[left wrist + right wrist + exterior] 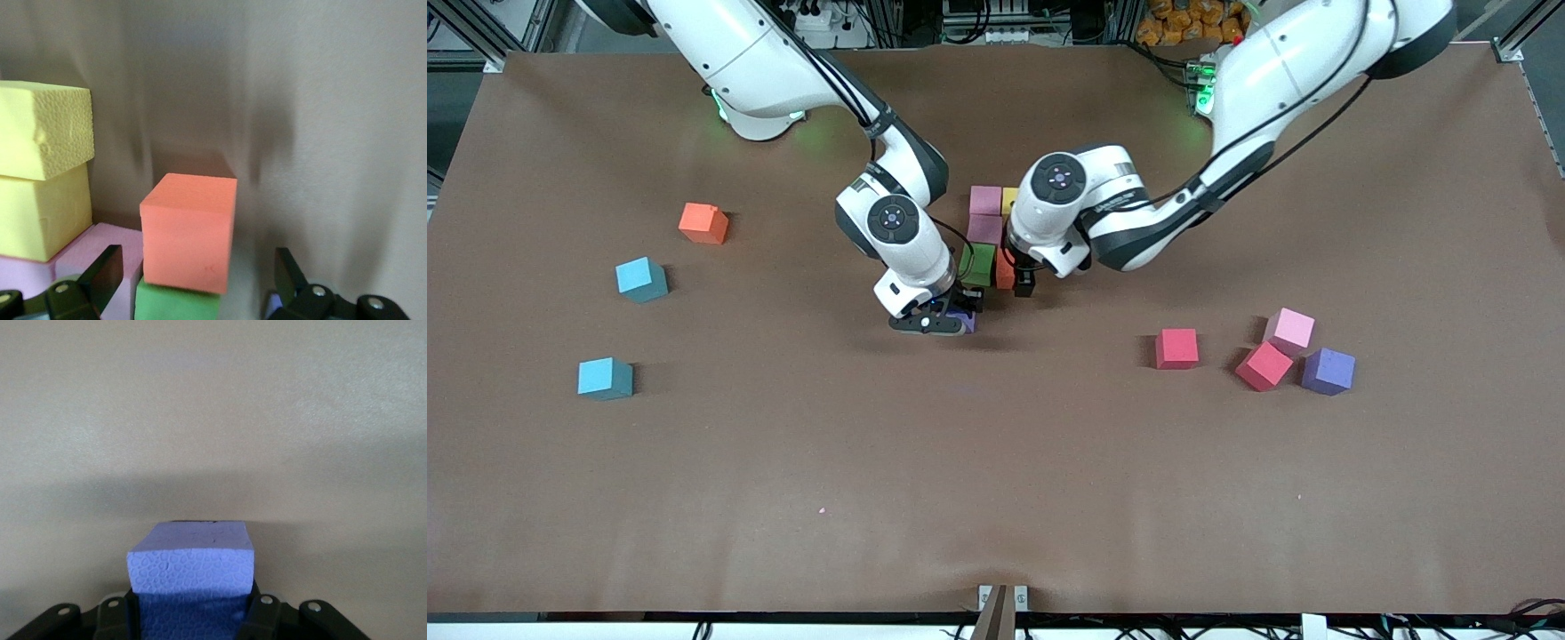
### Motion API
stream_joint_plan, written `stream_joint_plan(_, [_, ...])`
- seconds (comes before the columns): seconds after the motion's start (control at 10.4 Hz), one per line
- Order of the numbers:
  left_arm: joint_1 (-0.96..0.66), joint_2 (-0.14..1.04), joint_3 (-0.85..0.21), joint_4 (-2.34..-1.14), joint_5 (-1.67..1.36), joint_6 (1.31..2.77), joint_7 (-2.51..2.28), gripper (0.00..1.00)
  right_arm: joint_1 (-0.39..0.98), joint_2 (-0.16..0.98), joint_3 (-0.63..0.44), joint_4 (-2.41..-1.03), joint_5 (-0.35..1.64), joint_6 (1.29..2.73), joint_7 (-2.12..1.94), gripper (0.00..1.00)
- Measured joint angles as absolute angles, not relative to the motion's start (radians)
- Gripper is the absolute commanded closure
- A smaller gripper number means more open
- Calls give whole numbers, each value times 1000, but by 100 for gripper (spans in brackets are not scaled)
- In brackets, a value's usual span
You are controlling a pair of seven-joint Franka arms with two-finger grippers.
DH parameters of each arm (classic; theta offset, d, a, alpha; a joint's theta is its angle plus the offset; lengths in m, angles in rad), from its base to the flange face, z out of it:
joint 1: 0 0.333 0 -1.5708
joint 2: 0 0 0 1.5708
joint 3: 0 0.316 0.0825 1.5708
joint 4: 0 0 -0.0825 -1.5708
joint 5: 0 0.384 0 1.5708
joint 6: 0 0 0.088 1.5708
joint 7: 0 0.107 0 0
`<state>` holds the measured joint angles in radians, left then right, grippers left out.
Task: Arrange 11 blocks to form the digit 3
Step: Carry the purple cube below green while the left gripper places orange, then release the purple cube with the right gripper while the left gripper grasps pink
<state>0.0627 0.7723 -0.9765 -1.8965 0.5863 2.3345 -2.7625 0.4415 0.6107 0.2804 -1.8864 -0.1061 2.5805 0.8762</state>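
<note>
Mid-build at the centre of the table (996, 498): I have both arms working at the half-made digit 3 (987, 240), which I take as my landmark. It so far shows two pink blocks (985, 214), yellow ones (41, 167) beside them toward the left arm's end, then a green block (978, 263) with an orange block (189, 230) alongside.

My left pincer (1021, 283) hangs spread wide around that orange block, fingers clear of its sides and gripping nothing. My right pincer (935, 322) is clamped on a purple block (192, 568), low at the figure's end nearest the front camera.

By my reckoning the figure is about half done: roughly six cubes set, one in hand, and more to bring in.

Loose cubes lie well away from the figure. Toward the right arm's end: another orange cube (703, 223) and two cyan cubes (641, 279). Toward the left arm's end: a red cube (1177, 348), a second red one (1264, 365), a pale pink one (1290, 330) and a second purple one (1328, 371), those three bunched together.

I can read no brand, label or writing on the blocks or table.
</note>
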Motion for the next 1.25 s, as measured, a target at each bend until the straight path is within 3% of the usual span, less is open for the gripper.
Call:
stream_joint_plan(0.48, [133, 763, -1001, -1895, 604, 2203, -2732, 0, 453, 612, 278, -1885, -106, 2582, 930, 83])
stream_joint_plan(0.86, [218, 753, -1001, -1814, 617, 2023, -2657, 0, 560, 607, 202, -1879, -107, 2572, 978, 83])
stream_joint_plan(1.25, [353, 751, -991, -1803, 622, 1992, -2362, 0, 581, 605, 185, -1877, -108, 2569, 979, 83])
